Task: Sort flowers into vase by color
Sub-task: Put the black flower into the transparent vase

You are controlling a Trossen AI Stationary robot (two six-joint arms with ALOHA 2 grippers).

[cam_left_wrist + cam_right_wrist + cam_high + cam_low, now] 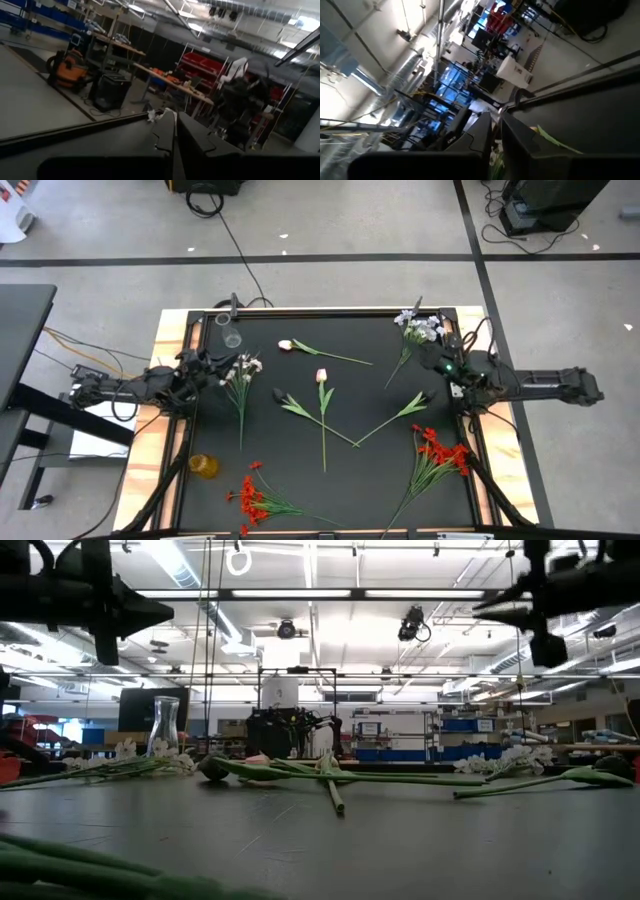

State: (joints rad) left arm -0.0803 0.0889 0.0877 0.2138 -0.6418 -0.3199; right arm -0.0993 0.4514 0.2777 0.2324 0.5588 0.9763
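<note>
White flower spray (242,370) lies just beside the clenched, empty left gripper (212,367).

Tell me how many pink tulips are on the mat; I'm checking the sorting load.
2 clearly. One tulip lies near the clear vase, one upright tulip at centre. A darker stem beside centre may be another.

Scattered flowers (322,402) across mat centre
</note>
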